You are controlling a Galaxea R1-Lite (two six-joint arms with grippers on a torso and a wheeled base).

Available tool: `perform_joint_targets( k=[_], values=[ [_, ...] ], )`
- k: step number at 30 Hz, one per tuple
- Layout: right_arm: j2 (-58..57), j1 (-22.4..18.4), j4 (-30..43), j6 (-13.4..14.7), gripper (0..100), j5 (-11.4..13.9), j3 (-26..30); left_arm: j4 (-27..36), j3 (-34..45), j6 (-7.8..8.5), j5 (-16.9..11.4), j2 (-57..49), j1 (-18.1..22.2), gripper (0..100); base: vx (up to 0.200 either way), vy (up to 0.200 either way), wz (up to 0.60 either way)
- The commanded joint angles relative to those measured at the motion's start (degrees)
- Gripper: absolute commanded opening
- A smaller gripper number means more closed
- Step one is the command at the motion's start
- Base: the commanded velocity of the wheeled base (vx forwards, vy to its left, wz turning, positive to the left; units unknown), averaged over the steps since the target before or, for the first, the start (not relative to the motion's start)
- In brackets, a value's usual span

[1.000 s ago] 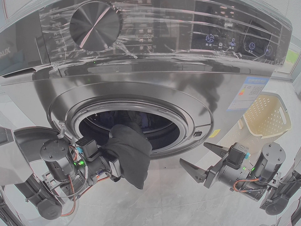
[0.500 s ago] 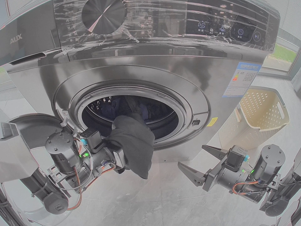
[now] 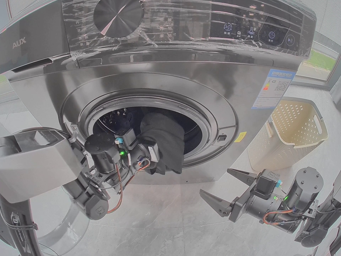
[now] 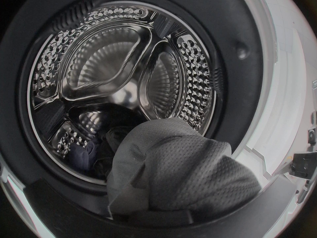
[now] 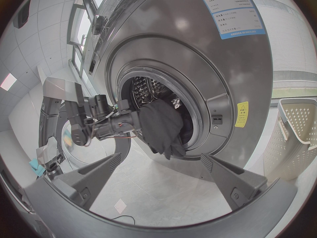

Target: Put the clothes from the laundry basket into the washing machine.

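Left arm [image 3: 103,153] extended forward; right gripper [image 3: 215,181] low (fingers [image 3: 217,203] spread).

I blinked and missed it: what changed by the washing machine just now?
The left gripper, holding the dark garment, pushed it forward into the drum opening. The right gripper stayed open near the floor; the laundry basket did not move.

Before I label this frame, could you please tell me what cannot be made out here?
Left gripper front end: head view, covered by the dark garment.
Laundry basket bottom: head view, hidden by its own wall; right wrist view cuts it off.
Clothes deep in the drum: left wrist view, dark, partly behind the garment.
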Motion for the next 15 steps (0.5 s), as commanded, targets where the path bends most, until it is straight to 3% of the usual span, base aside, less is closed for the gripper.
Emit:
perform_joint_targets(
  k=[1,7,9,10,15],
  values=[
    [-0.12,0.51,-0.02,0.0,100,-0.06,0.08,0.65,-12.16,-0.26,0.54,10.05,1.31,0,0.0,0.0,0.0],
    [-0.03,0.59,-0.02,0.0,100,-0.06,0.08,2.67,-23.06,-0.08,1.59,16.38,3.94,0,0.0,0.0,0.0],
    [-0.03,0.59,-0.02,0.0,100,-0.06,0.08,2.67,-23.06,-0.08,1.59,16.38,3.94,0,0.0,0.0,0.0],
    [0.06,0.68,-0.02,0.09,100,-0.06,0.08,6.89,-27.1,0.18,2.82,16.91,4.73,0,0.0,0.0,0.0],
    [0.23,1.03,-0.02,0.09,100,-0.15,0.08,16.12,-35.63,0.18,3.0,17.08,6.05,0,0.0,0.0,0.0]
  ],
)
